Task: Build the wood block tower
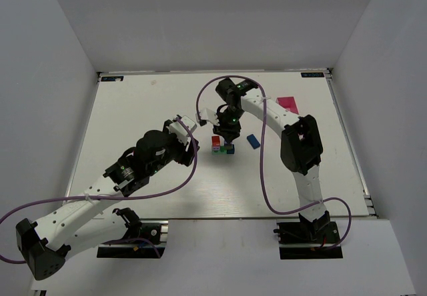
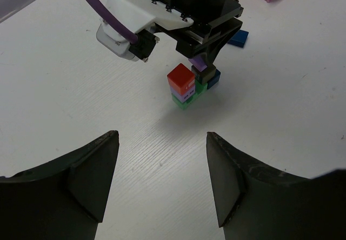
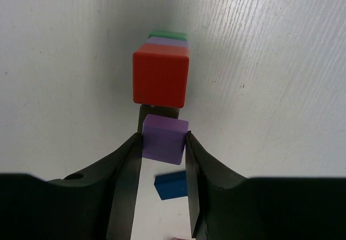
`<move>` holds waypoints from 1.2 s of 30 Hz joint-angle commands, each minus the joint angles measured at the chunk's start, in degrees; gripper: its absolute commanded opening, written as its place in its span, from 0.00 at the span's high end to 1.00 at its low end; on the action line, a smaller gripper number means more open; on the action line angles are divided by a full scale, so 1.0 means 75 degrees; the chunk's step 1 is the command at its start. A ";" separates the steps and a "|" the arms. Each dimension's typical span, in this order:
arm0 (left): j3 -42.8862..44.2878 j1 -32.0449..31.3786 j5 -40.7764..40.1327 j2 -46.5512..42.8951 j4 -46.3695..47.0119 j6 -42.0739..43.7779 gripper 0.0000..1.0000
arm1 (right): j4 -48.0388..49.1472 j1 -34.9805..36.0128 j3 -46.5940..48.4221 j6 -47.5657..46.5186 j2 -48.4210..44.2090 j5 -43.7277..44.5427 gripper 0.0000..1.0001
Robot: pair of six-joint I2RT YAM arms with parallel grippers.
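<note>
The wood block tower (image 1: 219,145) stands mid-table: a red cube (image 2: 181,78) on a lavender one on a green one (image 2: 185,102), with a dark cube and a blue cube (image 2: 214,80) tight against its right side. My right gripper (image 3: 164,137) hangs just above the dark cube, shut on a purple cube (image 3: 164,138) that sits right beside the red cube (image 3: 160,78). A blue block (image 3: 172,186) shows on the table below the jaws. My left gripper (image 2: 162,137) is open with nothing in it, hovering a little way short of the tower.
A loose blue block (image 1: 252,141) lies just right of the tower. A pink rectangular box (image 1: 288,104) sits farther back right. The right arm's purple cable (image 1: 265,169) loops over the table. White walls stand around the table on three sides.
</note>
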 commanded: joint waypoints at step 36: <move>-0.0034 0.0024 -0.0101 -0.0163 0.0109 0.0024 0.24 | 0.0049 0.0113 0.0053 -0.0034 0.0041 0.0026 0.78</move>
